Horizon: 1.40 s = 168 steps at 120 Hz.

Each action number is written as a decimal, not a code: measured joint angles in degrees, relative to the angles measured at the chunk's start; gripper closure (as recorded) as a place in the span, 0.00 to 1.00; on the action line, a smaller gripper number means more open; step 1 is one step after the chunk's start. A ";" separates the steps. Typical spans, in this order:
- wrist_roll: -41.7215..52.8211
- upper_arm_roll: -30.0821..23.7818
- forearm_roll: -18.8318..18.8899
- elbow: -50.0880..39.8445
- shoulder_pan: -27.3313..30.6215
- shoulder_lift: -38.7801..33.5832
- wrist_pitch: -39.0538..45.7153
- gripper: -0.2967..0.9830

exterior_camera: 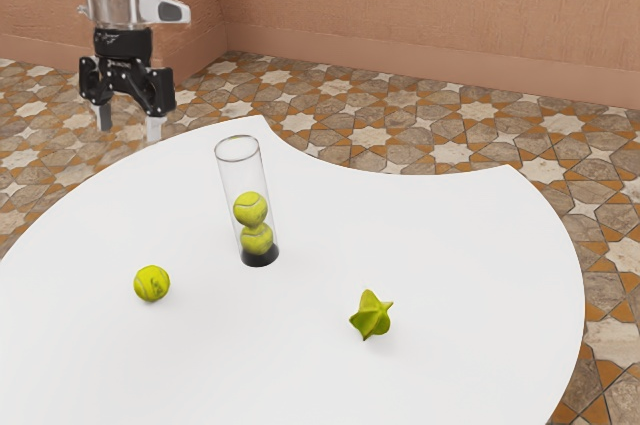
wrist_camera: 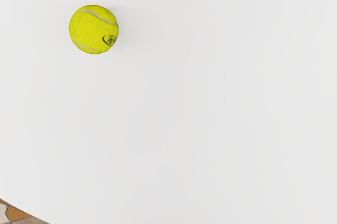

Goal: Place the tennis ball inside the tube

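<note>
Loose tennis ball: here it sits (exterior_camera: 152, 283), out on the bare white table (exterior_camera: 460, 265), well apart from the tube (exterior_camera: 237, 173), and it's round, so a lopsided touch from one finger could send it rolling!
Tube: tall, clear, upright, and likely easy to topple; bring the ball in low or off-centre and it knocks the wall, and down the lot could go.
Tube mouth: looks only a little wider than a ball, so a release off to one side could leave it perched on the rim or bouncing away.
Two balls inside: stacked at the bottom (exterior_camera: 250, 209) (exterior_camera: 256, 239), with what looks like room above; push too deep and the fingers (exterior_camera: 153, 129) may jam against the wall.
Fingers: wide apart, nothing between them!
Gripper: up high and clear of everything (exterior_camera: 129, 123), pointing down, with the ball off to one side in the wrist view, so it needs lining up first.
Arm: reaching in from the exterior view's upper left (exterior_camera: 118, 5).
</note>
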 joint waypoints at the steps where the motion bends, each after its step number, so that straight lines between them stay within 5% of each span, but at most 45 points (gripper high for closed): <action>1: 0.07 -0.61 0.10 0.11 0.61 -0.01 0.64 0.24; 21: 1.27 -6.25 -0.43 -5.69 5.99 0.23 12.05 0.24; 46: 2.65 -0.61 -7.20 -27.95 1.31 0.26 28.54 0.25; 66: 4.23 3.43 -10.13 -36.07 2.02 0.16 37.04 0.25; 95: 6.97 3.92 -7.87 -40.77 10.17 2.03 47.13 0.25; 168: 11.03 5.24 -9.47 -42.34 8.38 8.38 58.02 0.25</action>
